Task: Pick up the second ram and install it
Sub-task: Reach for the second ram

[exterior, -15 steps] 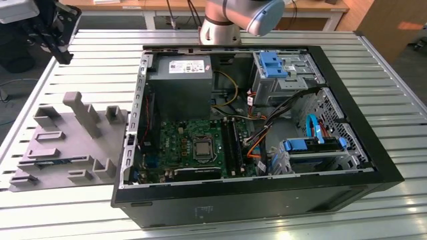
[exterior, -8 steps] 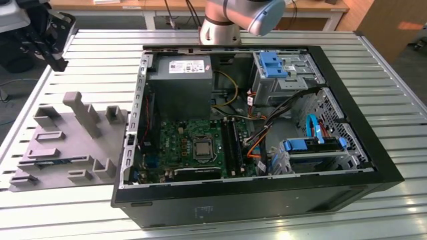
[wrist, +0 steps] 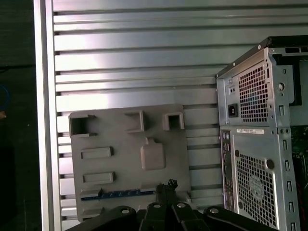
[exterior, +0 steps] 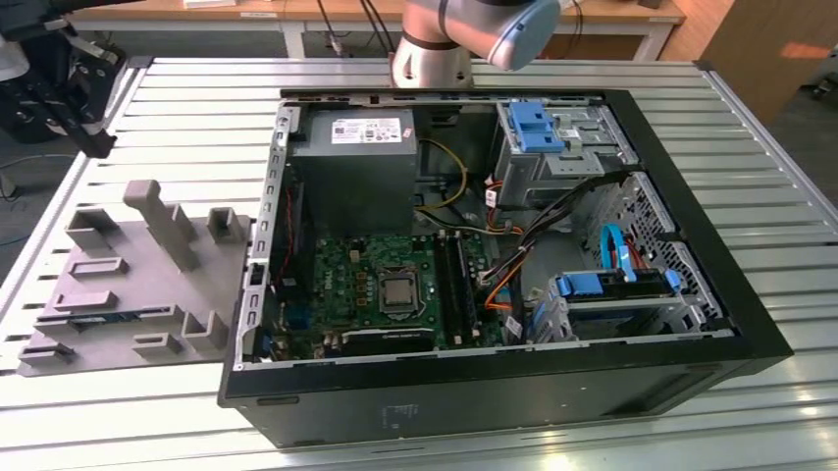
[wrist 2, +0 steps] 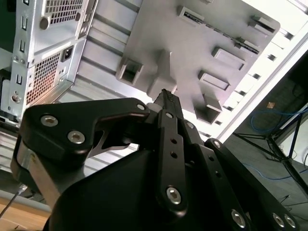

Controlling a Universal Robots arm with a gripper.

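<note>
The second ram [wrist: 118, 193] is a slim blue stick lying in a long slot near one edge of the grey fixture tray [wrist: 120, 139]. In the exterior view the ram [exterior: 112, 316] sits in the near part of the tray [exterior: 131, 285], on the exterior view's left of the open computer case [exterior: 681, 324]. My black gripper [wrist: 166, 185] hovers high above the tray with its fingertips together and nothing between them. It also appears in the second wrist view [wrist 2: 166, 94] and at the exterior view's upper left [exterior: 94, 145]. The green motherboard [exterior: 347, 280] carries long black slot strips [exterior: 452, 285].
The case lies on its side on a slatted metal table [exterior: 733, 128], its perforated back panel [wrist: 252, 125] facing the tray. Inside are a grey power supply [exterior: 353, 167], blue drive caddies [exterior: 531, 128] and loose cables. The arm's base [exterior: 452, 39] stands behind the case.
</note>
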